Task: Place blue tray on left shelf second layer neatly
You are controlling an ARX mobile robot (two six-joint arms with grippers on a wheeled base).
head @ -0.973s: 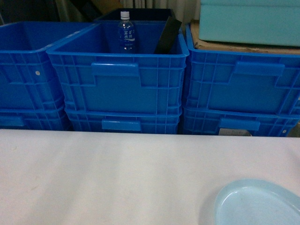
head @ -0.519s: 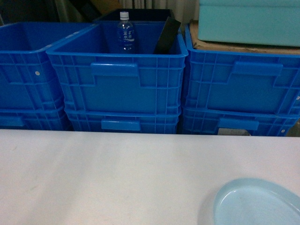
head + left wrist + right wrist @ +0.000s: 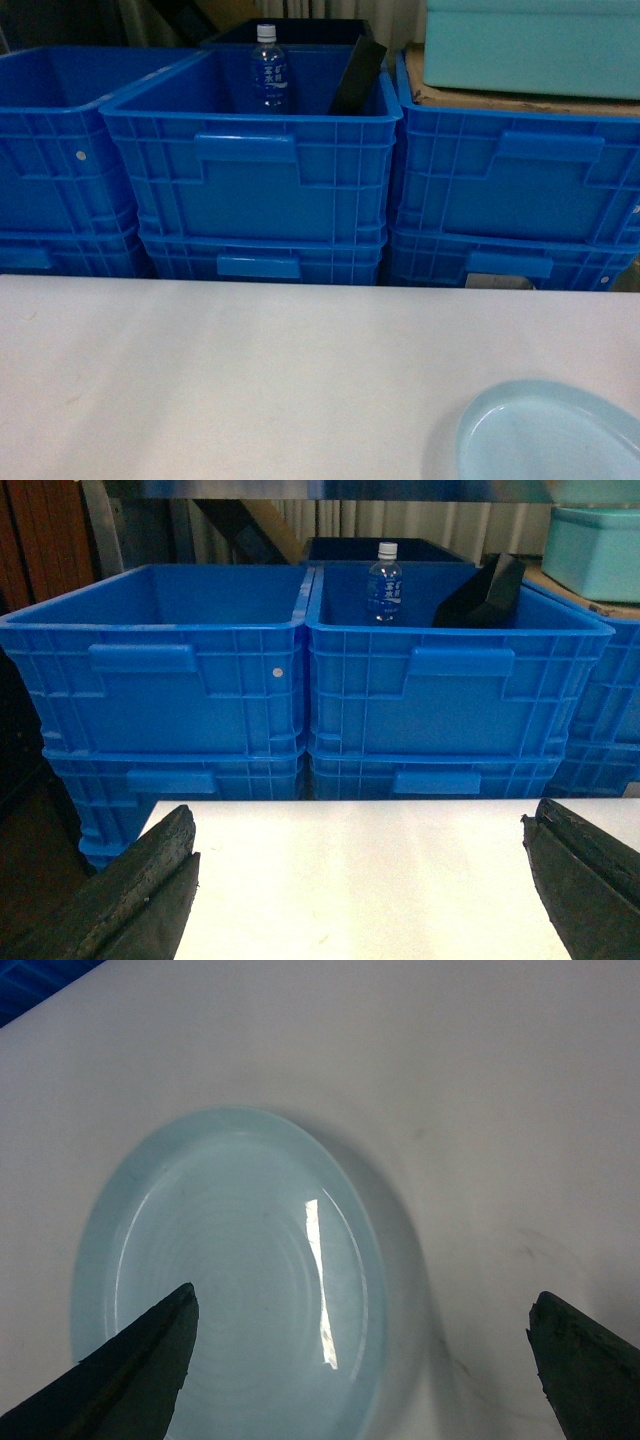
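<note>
The blue tray (image 3: 548, 432) is a pale, glossy oval dish lying flat on the white table (image 3: 250, 380), at the bottom right of the head view. In the right wrist view the tray (image 3: 230, 1280) fills the lower left. My right gripper (image 3: 365, 1295) hovers open above it, its left finger over the dish and its right finger over bare table beyond the rim. My left gripper (image 3: 360, 820) is open over bare tabletop near the table's far edge, holding nothing. Neither gripper shows in the head view. The left shelf second layer is out of view.
Deep blue ribbed crates (image 3: 250, 170) stand stacked two high behind the table's far edge. The middle one holds a water bottle (image 3: 268, 68) and a black object (image 3: 357, 75). A teal bin (image 3: 530, 45) sits on cardboard on the right stack. A curtain hangs behind the crates.
</note>
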